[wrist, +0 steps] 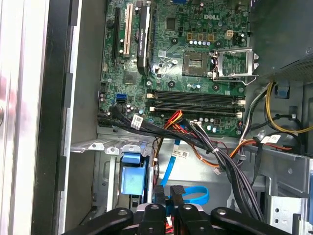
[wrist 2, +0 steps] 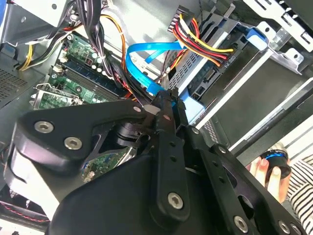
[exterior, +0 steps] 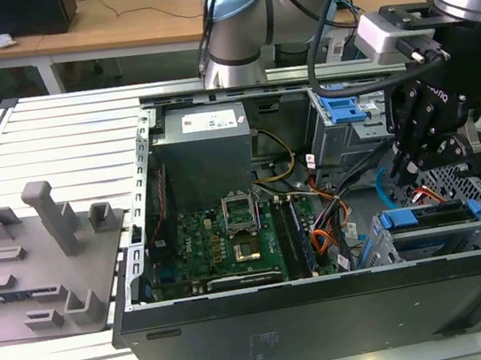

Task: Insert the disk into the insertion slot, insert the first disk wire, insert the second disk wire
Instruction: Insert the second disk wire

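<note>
Gripper (wrist 2: 165, 105) sits inside the PC case, fingers (wrist: 177, 195) pinched on the blue cable (wrist 2: 146, 61) near its plug end. Cable loops just off the disk (exterior: 434, 215), which lies seated in the slot (exterior: 463, 234) w/ power wires (wrist 2: 205, 44) plugged in.

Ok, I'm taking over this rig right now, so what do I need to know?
End effector: shut on the thin flat light-blue data cable.
Silver-grey hard drive in blue plastic carrier: seated in the boxy grey perforated metal cage.
Orange, red and black wire bundle: plugged into the drive.
Left: blue cable's plug not yet seated.
</note>
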Robot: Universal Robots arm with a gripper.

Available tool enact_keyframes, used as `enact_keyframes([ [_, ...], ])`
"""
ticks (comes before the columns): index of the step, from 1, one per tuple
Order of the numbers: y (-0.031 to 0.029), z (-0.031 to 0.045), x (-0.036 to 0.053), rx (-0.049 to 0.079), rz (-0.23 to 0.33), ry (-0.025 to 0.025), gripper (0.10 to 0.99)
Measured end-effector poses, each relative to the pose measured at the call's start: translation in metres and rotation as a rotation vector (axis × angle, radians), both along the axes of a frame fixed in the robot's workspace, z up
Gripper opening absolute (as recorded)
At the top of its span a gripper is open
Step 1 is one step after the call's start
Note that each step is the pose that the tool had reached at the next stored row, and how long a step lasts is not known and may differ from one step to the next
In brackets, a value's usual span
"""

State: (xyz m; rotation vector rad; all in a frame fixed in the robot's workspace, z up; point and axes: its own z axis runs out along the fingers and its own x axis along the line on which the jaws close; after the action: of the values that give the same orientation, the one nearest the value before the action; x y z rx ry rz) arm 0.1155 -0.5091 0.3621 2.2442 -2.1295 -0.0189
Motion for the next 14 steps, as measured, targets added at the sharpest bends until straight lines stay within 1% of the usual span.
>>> enact_keyframes([
  [3, -0.0001, -0.0002, 0.0000, 0.000, 0.000, 0.0000, 0.161],
  [4, -0.0010, -0.0003, 0.0000, 0.000, 0.000, 0.0000, 0.161],
  [5, -0.0032, -0.0001, 0.0000, 0.000, 0.000, 0.0000, 0.161],
  [6, -0.0067, -0.0001, -0.0001, 0.000, 0.000, 0.0000, 0.161],
  [7, -0.0085, -0.0001, 0.0000, 0.000, 0.000, 0.0000, 0.161],
  [8, -0.0131, 0.0000, 0.0000, 0.000, 0.000, 0.0000, 0.161],
  [9, -0.0160, -0.0001, 0.0000, 0.000, 0.000, 0.0000, 0.161],
  [12, -0.0234, -0.0001, 0.0000, 0.000, 0.000, 0.0000, 0.161],
  [14, -0.0294, -0.0002, 0.0000, 0.000, 0.000, 0.0000, 0.161],
])
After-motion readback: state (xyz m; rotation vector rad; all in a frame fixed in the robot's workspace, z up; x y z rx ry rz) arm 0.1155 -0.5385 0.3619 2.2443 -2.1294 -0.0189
